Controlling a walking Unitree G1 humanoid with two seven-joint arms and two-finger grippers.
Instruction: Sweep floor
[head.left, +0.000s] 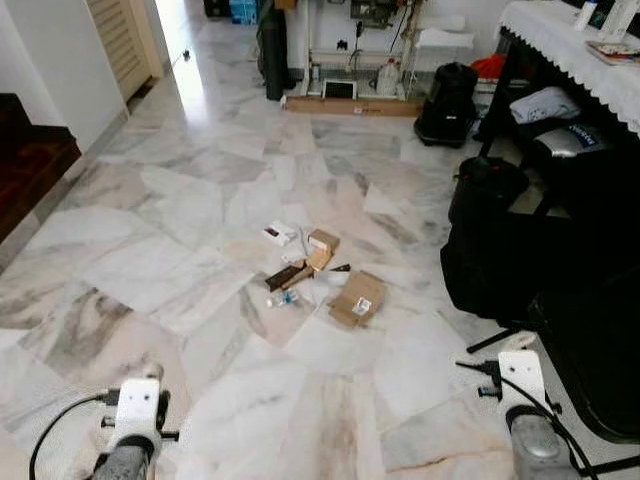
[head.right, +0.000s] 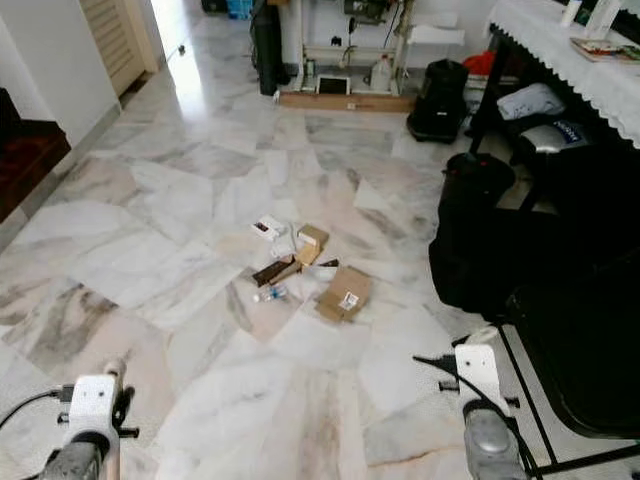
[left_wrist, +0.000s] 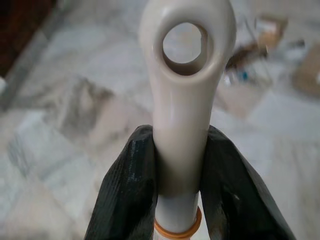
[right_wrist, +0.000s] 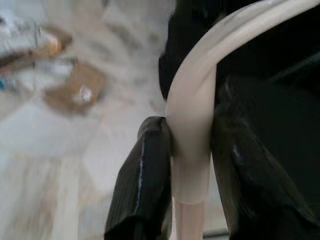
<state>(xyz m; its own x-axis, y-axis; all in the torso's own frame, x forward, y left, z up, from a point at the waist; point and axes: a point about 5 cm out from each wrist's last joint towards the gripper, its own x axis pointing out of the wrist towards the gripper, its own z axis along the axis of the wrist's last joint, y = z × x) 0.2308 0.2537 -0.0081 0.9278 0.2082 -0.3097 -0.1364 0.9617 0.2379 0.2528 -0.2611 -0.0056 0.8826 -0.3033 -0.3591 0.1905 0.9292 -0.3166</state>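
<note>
A pale marble floor (head.left: 200, 230) is spreading across the room, glare lying on it toward 11 o'clock beside a louvred door (head.left: 120, 35). A lace-edged tabletop (head.left: 580, 60) is standing at 2 o'clock, black bags (head.left: 500, 240) sitting beneath it.

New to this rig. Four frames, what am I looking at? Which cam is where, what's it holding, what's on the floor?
It is a walking humanoid robot with two arms, each ending in two black fingers.

The two wide pictures come from a stereo camera on its head, looking down at a marble floor. The two close-ups come from cameras on the wrists.

On the floor lies a small litter pile: a flat cardboard piece, a small box, wrappers and scraps. Black bags stand at the right, beside a cloth-covered table.

The left gripper is shut on a cream handle with a hanging hole. The right gripper is shut on a curved cream handle. What tools these belong to cannot be seen.
</note>
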